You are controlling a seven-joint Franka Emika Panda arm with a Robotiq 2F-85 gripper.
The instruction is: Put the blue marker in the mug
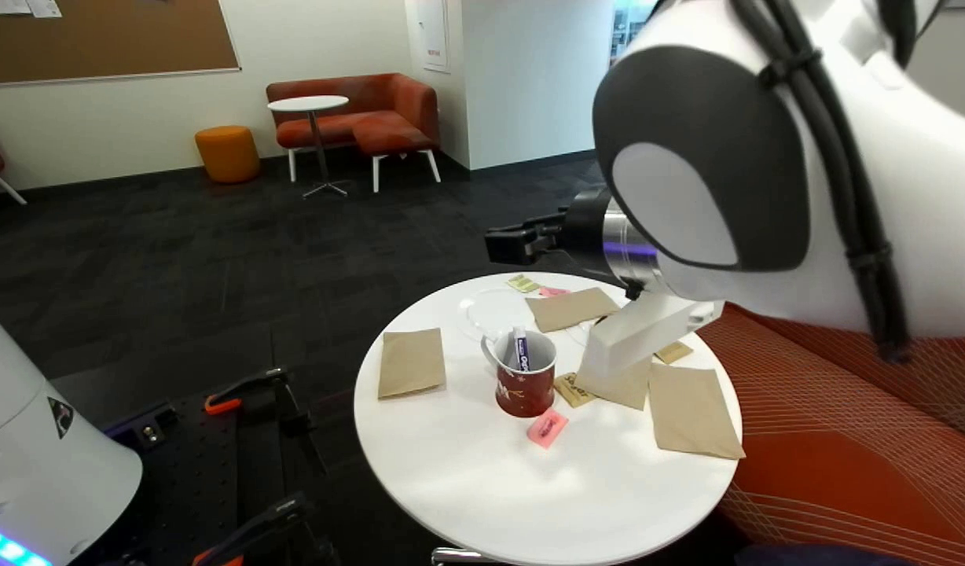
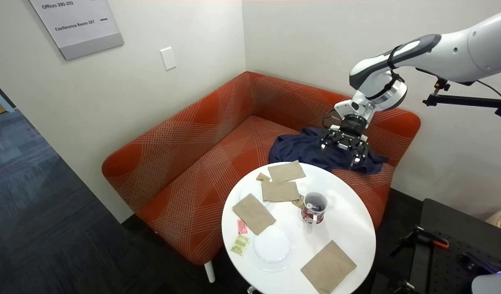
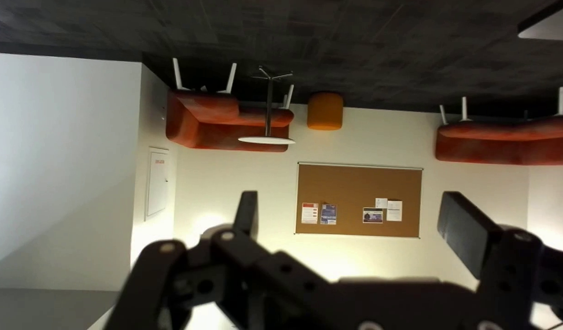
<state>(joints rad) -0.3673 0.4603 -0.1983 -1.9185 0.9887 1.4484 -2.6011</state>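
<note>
The dark red mug (image 1: 525, 395) stands upright on the round white table (image 1: 482, 487); it also shows in an exterior view (image 2: 308, 215). The blue marker (image 1: 522, 350) is inside the mug, leaning, with its pale end up near the rim. Its lower part is hidden by the mug wall. The marker's end also shows in the mug in an exterior view (image 2: 314, 207). My gripper (image 1: 512, 244) is raised well above and away from the mug, pointing sideways. In the wrist view the gripper (image 3: 349, 206) has its fingers wide apart with nothing between them. The mug is out of the wrist view.
Flat tan squares (image 1: 412, 363) lie round the mug. A clear plate (image 2: 271, 245) and small packets, one pink (image 1: 547, 428), are on the table too. A red sofa (image 2: 201, 192) with a dark blue cloth (image 2: 295, 147) stands beside the table.
</note>
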